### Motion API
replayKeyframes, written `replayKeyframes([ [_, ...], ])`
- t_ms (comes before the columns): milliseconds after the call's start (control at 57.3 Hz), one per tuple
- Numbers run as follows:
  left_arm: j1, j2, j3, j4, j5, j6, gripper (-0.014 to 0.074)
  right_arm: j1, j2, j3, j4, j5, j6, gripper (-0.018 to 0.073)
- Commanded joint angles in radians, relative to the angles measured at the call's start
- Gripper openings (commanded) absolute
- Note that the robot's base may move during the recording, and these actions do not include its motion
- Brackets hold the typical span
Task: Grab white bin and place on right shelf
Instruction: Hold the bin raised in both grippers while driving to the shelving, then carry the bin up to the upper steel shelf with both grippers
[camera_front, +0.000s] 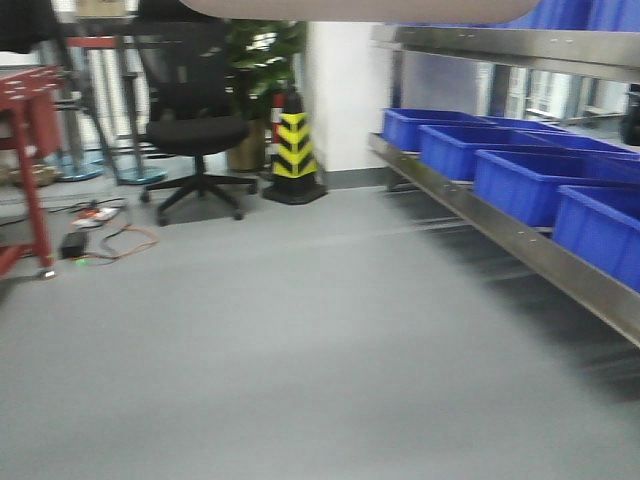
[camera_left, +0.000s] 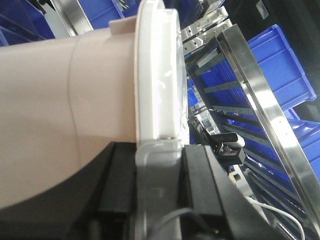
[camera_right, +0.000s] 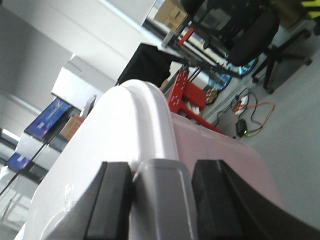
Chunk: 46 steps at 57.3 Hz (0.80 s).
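Left tool (camera_left: 156, 172): black fingers (camera_left: 116, 175) sit on either side of a grey clasp (camera_left: 155, 155) at the end of the white bin (camera_left: 60, 100) and touch it. I read this as clamped on the clasp, just under the rim of the lid (camera_left: 157, 75).

Right tool (camera_right: 162, 182): same picture at the far end, with black fingers closed against the grey clasp there.

The bin hangs between the two tools, off the floor (camera_front: 300, 350). Its underside shows as a pale strip along the top edge of the front view.

The right shelf (camera_front: 560, 270) runs along the right side, near but not yet under the bin. Its lower tier is filled with blue bins (camera_front: 520, 180). An upper rail (camera_front: 500, 45) is visible above them, but I cannot see a free spot from here.

The front view is smeared, so I judge the base is in motion: this is the carry step, about midway through the task.

Notes for doing it well:
- Keep both clamps firm and the spacing between the arms constant, so that neither clasp twists or pops.
- Keep the bin level.
- Square up to the shelf before reaching in.
- Lift the bottom of the bin over the front rail and clear of the blue bins.
- Lower both ends together, and release only once the bin rests fully on the shelf.
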Motion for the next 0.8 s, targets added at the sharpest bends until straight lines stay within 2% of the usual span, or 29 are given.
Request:
replayKeyframes([
  [0,-0.040,-0.054,-0.037,-0.104,0.251,0.028,-0.0116,0.027,-0.045,-0.039,0.096,0.147,-0.008,0.0060],
  [785,-0.040,-0.054,-0.037,-0.104,0.251,0.028,-0.0116,0.027,-0.045,-0.039,0.096,0.144,-0.008,0.0060],
])
